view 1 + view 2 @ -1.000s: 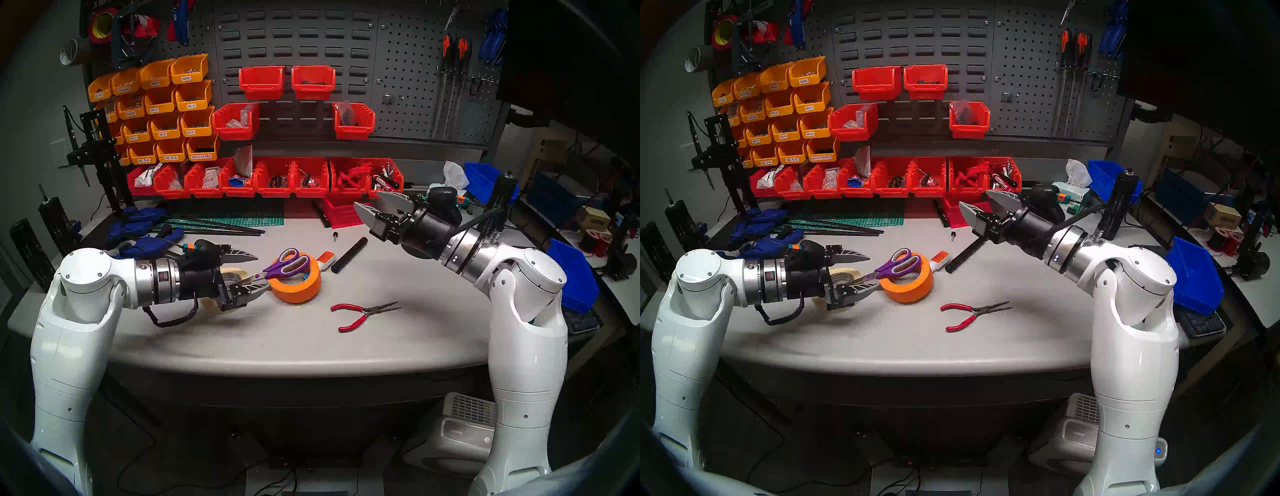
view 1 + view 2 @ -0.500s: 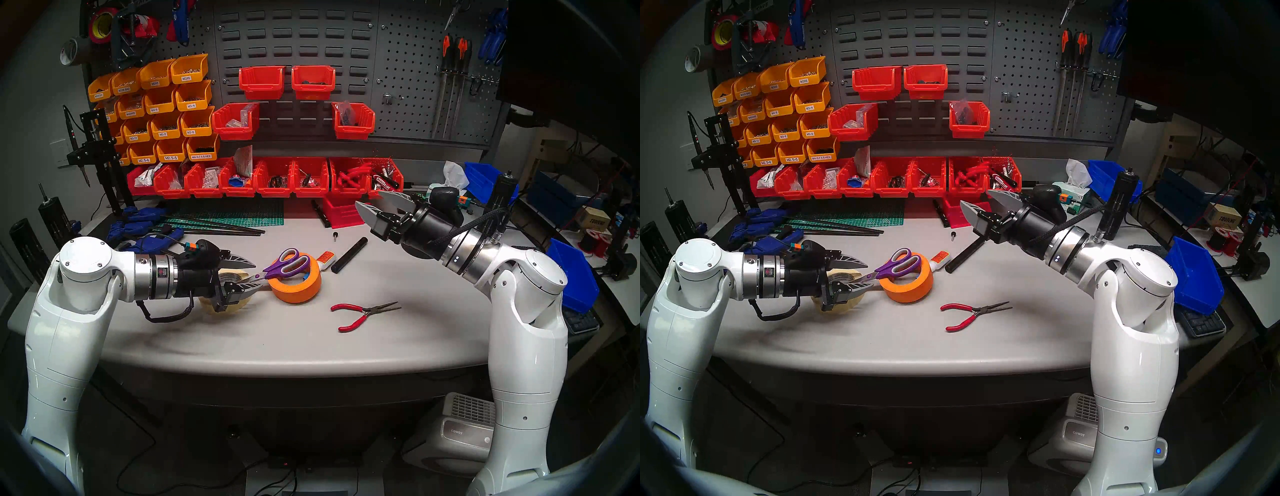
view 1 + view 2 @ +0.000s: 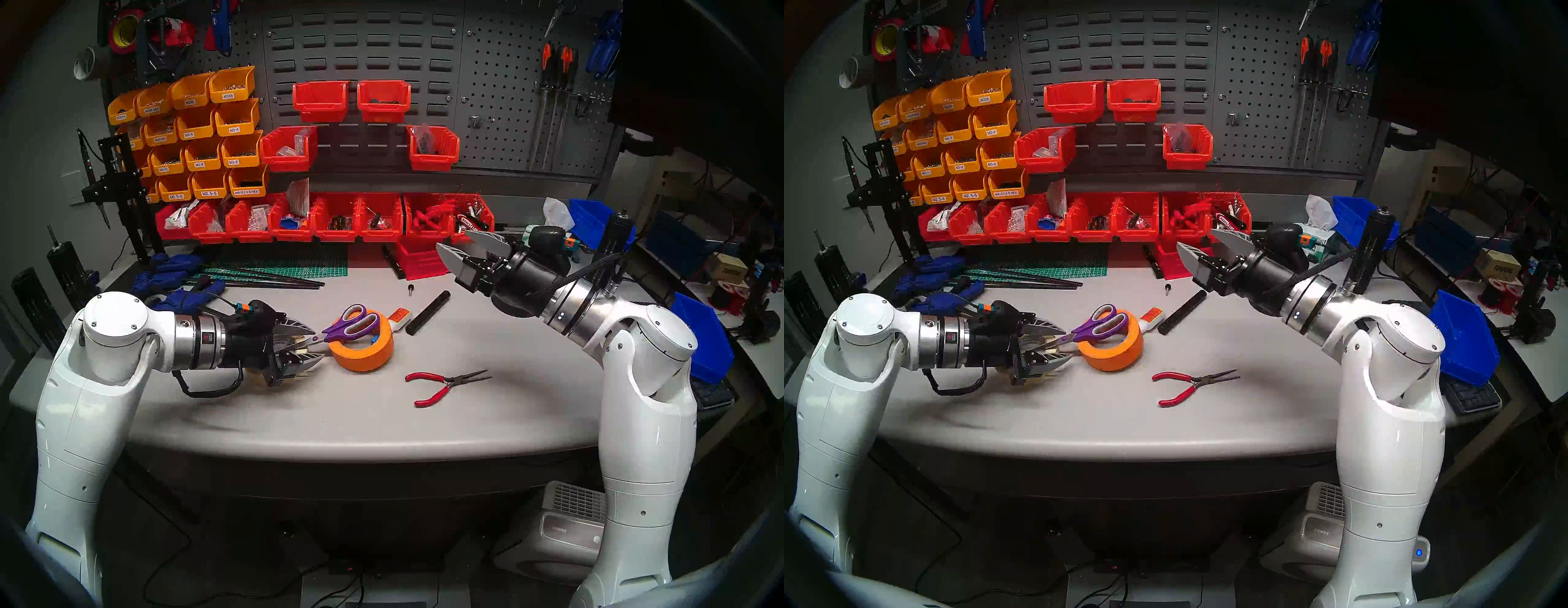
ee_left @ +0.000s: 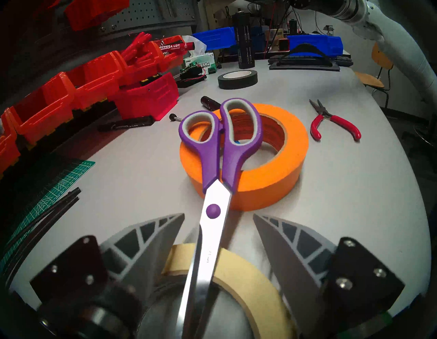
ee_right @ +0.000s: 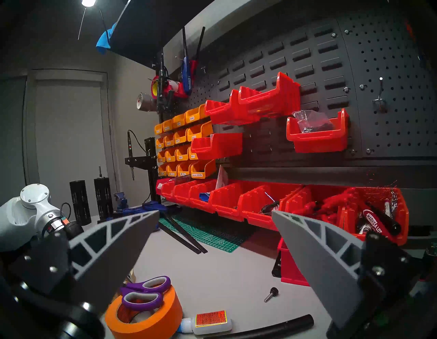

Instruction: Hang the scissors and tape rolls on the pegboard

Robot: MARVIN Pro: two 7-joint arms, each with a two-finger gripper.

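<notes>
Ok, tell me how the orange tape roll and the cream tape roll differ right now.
The orange tape roll lies in the open; the cream tape roll sits between the left end effector fingers.
The scissors rest their purple handles on the orange roll, their blades across the cream roll.
The orange roll is bright with a reddish core; the cream roll is pale.
Both lie flat on the table, not yet hung.

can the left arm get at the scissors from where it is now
Probably yes: the left gripper already straddles the blades of the scissors, jaws open on either side, with the cream tape roll between them too.
</notes>
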